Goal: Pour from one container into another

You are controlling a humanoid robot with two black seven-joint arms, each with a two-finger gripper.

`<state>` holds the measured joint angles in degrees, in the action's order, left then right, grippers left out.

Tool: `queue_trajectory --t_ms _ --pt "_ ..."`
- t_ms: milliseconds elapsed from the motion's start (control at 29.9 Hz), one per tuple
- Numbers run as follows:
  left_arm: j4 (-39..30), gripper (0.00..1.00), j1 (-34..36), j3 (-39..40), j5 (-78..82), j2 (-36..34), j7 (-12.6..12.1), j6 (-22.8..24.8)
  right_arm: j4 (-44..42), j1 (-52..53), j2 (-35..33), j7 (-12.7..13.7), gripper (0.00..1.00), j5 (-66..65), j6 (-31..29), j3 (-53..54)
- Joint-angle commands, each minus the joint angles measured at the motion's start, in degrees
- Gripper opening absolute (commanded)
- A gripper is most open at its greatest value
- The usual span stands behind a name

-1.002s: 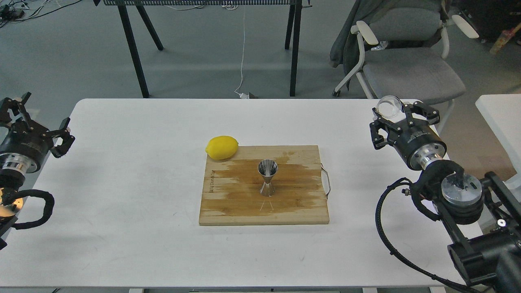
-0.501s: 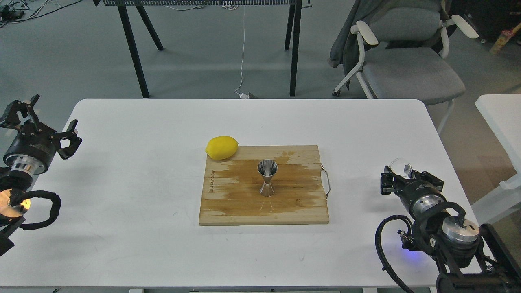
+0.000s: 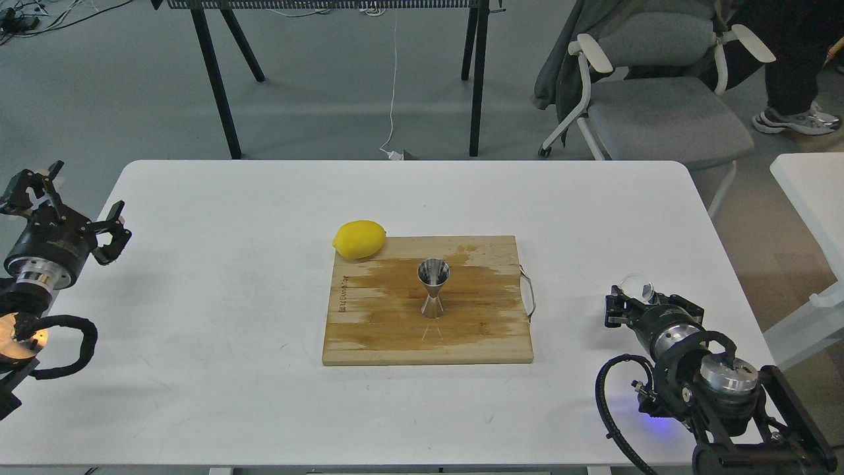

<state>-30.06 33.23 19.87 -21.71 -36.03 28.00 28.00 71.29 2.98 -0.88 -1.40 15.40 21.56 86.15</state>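
Observation:
The steel jigger (image 3: 433, 288) stands upright in the middle of the wooden cutting board (image 3: 369, 336), which shows a damp patch. The clear glass tumbler (image 3: 634, 285) sits between the fingers of my right gripper (image 3: 645, 300), low over the table's right side and well to the right of the board. The tumbler looks small and partly hidden by the fingers. My left gripper (image 3: 74, 203) hovers at the table's far left edge, fingers spread, holding nothing.
A yellow lemon (image 3: 359, 239) touches the board's back left corner. A metal handle (image 3: 529, 292) sticks out of the board's right side. Behind the table are a grey chair (image 3: 659, 112), black table legs (image 3: 214, 79) and a person's legs (image 3: 791, 79).
My right gripper has dropped with the tumbler from high at the back right to low near the table's right front. The left gripper shifted slightly. A person's legs came into view.

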Motion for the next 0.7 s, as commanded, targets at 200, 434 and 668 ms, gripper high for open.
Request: queue_trajectory --t_ms 200,434,668 --pt "0.09 1.0 -0.01 0.0 0.0 -0.09 0.0 0.0 -0.01 0.09 0.0 0.08 0.56 0.07 1.11 -0.19" --pt "0.09 1.0 -0.01 0.0 0.0 -0.09 0.0 0.0 0.08 -0.17 -0.09 0.17 0.62 0.07 1.38 -0.02" --pt "0.09 1.0 -0.01 0.0 0.0 -0.09 0.0 0.0 0.7 -0.52 -0.09 0.34 0.82 0.24 1.38 -0.02"
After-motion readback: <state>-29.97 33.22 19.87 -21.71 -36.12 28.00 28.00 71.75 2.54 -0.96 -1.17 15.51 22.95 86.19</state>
